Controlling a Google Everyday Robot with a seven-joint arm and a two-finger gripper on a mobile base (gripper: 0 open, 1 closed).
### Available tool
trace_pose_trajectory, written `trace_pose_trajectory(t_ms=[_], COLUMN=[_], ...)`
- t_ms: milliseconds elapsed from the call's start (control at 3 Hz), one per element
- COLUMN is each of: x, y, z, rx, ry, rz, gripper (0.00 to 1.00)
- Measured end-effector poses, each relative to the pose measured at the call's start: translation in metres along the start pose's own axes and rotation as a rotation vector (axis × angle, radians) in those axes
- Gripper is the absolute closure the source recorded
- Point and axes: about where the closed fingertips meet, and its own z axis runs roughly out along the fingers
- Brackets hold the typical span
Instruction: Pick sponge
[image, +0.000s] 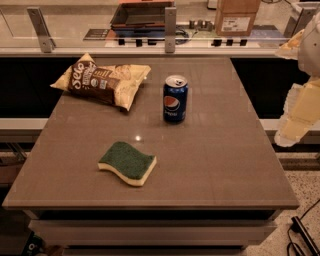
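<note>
Currently, your view is filled mostly by a broad grey-brown desk (225, 150), seen from above its near edge. Behind its far side runs a pale counter carrying a dark tray (142, 14) and a cardboard box (236, 17).

On the desk's far left lies a yellow-and-brown chip bag (102, 80), flat and angled, with its printed face up.

At the right border of your view, the end effector (300, 115) hangs beyond the desk's right edge. It shows as pale yellow padded pieces under a white wrist and is partly cut off by the frame. You cannot tell from this angle how wide it stands or whether it has hold of anything. It is well apart from everything on the desk.

Your target, the sponge (127, 162), lies flat in the near-left part of the desk with its dark green scouring side up and pale yellow foam showing along its wavy near edge. Nothing touches it.

A blue soda can (175, 99) stands upright near the desk's middle, beyond the sponge and just right of the chip bag.
</note>
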Motion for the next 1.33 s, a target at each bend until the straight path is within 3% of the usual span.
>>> trace_pose_trajectory(t_ms=[333, 667, 1333], x=[0.0, -0.016, -0.073], y=[0.0, 0.002, 0.029], z=[0.0, 0.006, 0.037], rx=[0.0, 0.003, 0.015], ry=[0.0, -0.079, -0.392], rz=[0.0, 0.046, 0.128], gripper=[0.0, 0.0, 0.0])
